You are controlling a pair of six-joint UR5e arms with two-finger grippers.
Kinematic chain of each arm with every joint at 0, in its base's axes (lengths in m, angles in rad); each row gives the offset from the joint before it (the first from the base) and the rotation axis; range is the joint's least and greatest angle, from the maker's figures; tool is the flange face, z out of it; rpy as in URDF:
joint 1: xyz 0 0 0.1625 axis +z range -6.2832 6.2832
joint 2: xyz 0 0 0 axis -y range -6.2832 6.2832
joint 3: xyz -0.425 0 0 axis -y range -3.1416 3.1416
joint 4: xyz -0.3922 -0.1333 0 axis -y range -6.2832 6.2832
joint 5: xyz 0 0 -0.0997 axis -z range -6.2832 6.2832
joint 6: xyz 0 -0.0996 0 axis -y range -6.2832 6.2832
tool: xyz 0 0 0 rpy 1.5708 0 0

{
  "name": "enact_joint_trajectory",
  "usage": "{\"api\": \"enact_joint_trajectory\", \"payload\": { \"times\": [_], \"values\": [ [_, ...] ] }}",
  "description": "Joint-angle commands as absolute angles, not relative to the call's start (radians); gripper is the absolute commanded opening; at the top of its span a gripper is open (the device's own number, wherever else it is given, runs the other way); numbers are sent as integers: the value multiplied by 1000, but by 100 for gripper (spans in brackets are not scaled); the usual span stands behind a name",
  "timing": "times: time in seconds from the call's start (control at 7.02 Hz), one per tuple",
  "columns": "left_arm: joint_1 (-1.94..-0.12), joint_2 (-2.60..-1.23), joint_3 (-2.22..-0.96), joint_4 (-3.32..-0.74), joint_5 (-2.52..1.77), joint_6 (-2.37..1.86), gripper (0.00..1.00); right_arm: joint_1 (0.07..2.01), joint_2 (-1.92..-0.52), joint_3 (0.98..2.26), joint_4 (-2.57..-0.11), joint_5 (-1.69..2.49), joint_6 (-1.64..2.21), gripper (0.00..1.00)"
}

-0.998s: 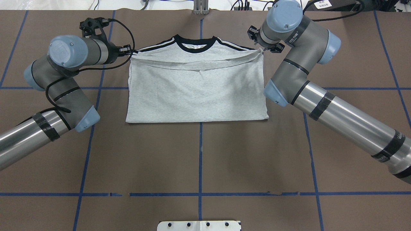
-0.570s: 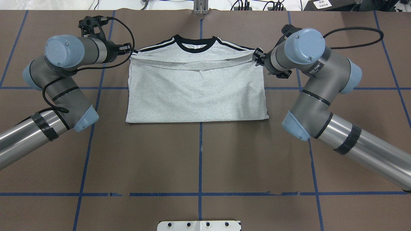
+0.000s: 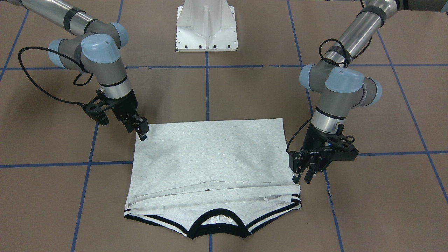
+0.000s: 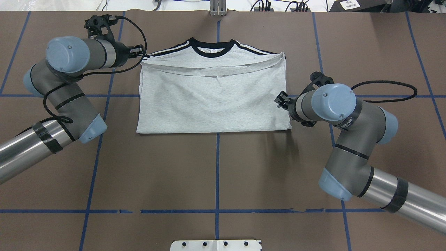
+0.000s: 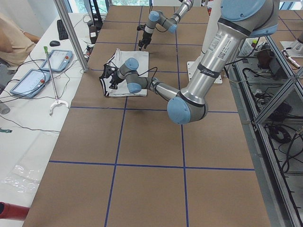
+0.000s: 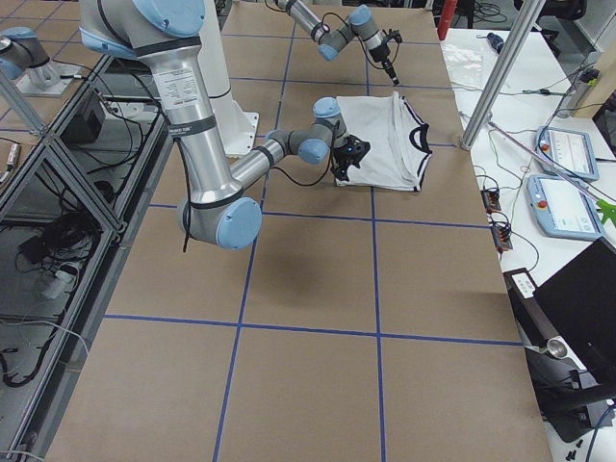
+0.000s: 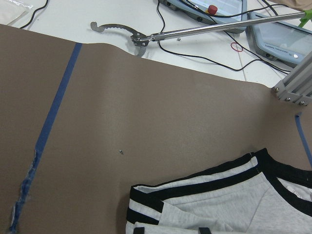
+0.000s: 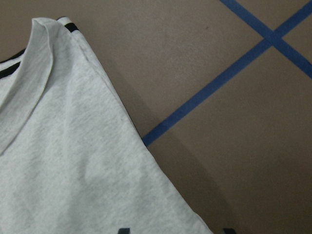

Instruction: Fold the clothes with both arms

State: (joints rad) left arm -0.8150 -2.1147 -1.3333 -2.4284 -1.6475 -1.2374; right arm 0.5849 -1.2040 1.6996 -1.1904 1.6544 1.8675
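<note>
The grey T-shirt [image 4: 212,97] lies flat on the brown table, its hem folded up to just below the black collar [image 4: 212,47], which points away from me. The print is hidden. My left gripper [image 4: 140,52] is at the shirt's far left corner, by the striped shoulder. In the front view [image 3: 301,176] its jaws stand apart beside the cloth edge, holding nothing. My right gripper [image 4: 280,99] is open at the shirt's right edge, close to the near corner, low over the cloth [image 8: 73,146]. It also shows in the front view [image 3: 140,131].
The white pedestal base [image 3: 206,26] stands at my side of the table. Blue tape lines [image 4: 217,167] cross the brown surface. Beyond the far edge are a metal pole [image 7: 209,31], cables and teach pendants [image 5: 54,59].
My right gripper has left the shirt's far right corner and moved back toward me along the right edge. The folded hem stays down. My left gripper has barely moved.
</note>
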Motion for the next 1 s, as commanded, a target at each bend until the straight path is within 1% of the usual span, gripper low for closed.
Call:
{"api": "enact_joint_trajectory", "payload": {
  "times": [0.0,0.14,0.29,0.43,0.57,0.86],
  "values": [
    [-815,-2114,-1336,-2425,-1647,-1238,47,536,-1226,1692,-1190,1625,1885,70],
    [-815,-2112,-1335,-2425,-1646,-1238,47,529,-1227,1690,-1190,1608,1884,70],
    [-815,-2112,-1335,-2424,-1647,-1238,47,528,-1227,1692,-1190,1606,1885,60],
    [-815,-2112,-1335,-2424,-1647,-1238,47,528,-1227,1692,-1190,1606,1885,37],
    [-815,-2112,-1335,-2424,-1647,-1238,47,528,-1227,1690,-1190,1606,1885,0],
    [-815,-2112,-1333,-2427,-1647,-1238,47,528,-1236,1712,-1190,1608,1887,0]
  ]
}}
